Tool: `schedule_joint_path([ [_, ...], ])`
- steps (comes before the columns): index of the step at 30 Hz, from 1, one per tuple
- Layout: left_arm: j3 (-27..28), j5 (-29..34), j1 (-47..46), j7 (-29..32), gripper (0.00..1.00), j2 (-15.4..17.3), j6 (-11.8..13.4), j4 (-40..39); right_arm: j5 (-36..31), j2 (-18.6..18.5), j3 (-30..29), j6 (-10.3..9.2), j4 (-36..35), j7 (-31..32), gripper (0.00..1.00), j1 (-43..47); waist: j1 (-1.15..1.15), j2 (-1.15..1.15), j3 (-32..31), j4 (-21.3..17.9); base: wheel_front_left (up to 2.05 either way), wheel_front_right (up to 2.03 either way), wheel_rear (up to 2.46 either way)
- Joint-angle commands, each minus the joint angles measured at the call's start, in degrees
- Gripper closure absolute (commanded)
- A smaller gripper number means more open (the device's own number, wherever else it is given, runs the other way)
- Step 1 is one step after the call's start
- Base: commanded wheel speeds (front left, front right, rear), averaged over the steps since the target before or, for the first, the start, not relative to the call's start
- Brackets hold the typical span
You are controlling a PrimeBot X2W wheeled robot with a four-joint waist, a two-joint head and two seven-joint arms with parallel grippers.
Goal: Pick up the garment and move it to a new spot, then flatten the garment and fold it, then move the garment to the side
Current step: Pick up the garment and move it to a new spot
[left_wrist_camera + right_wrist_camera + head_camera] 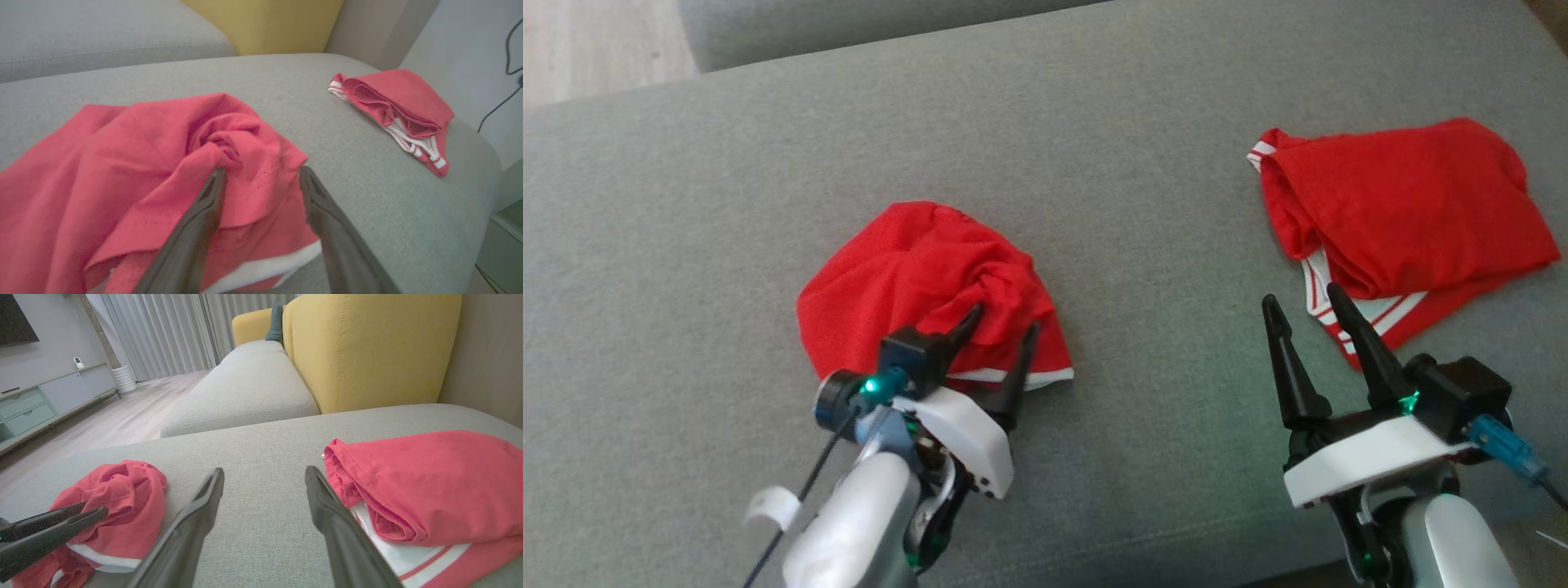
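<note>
A crumpled red garment with a white hem band lies bunched on the grey sofa seat, left of centre. My left gripper hangs over its near edge, open. In the left wrist view a raised fold of the garment sits between the spread fingers of the left gripper. My right gripper stands open over bare cushion, with nothing between its fingers. In the right wrist view the right gripper points between the garment and a second red one.
A second red garment with white stripes lies folded at the right of the seat, just beyond my right fingertips. A yellow backrest rises behind the cushion. Wooden floor and a low cabinet lie past the sofa's left side.
</note>
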Motion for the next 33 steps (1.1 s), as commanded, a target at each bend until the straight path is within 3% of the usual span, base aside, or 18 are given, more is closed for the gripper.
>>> schedule_joint_path([
  [1,0.99,0.19,-2.94,-1.45,0.00,-0.12,-0.40,-1.90,0.32,-0.06,1.11,-0.05,-1.71,-0.71,0.00,-2.51,0.00,0.00,-0.35,0.59,0.00,0.00,0.00],
  [5,-0.29,1.26,-1.43,-4.38,0.00,0.11,-0.08,-4.37,-0.04,-0.05,0.90,-0.05,-1.40,-0.43,0.00,-2.31,0.00,0.00,-1.76,2.27,0.00,0.00,0.00],
  [9,0.97,2.16,1.09,-6.55,0.00,1.73,2.25,-9.58,-0.48,-0.05,0.52,-0.05,-1.56,0.03,0.00,-1.93,0.00,0.00,-3.20,4.11,0.00,0.00,0.00],
  [16,8.22,1.31,5.70,-8.02,0.00,5.67,7.97,-16.38,-1.06,-0.04,-0.70,-0.05,-2.24,0.82,0.00,-1.16,0.00,0.00,-4.82,7.46,0.00,0.00,0.00],
  [19,11.49,0.43,7.49,-8.28,0.00,7.50,9.29,-17.90,-1.22,-0.06,-1.14,-0.05,-2.46,1.05,0.00,-0.88,0.00,0.00,-5.18,8.76,0.00,0.00,0.00],
  [26,16.95,-1.94,11.53,-8.51,0.00,11.81,9.18,-18.98,-1.39,-0.34,-1.41,-0.05,-2.55,1.70,0.00,-0.24,0.00,0.00,-6.08,10.46,0.00,0.00,0.00],
  [33,17.20,-2.30,15.57,-7.92,0.00,13.20,9.54,-21.60,-1.19,-0.50,-1.62,-0.05,-2.50,2.15,0.00,1.32,0.00,0.00,-7.47,10.54,0.00,0.00,0.00],
])
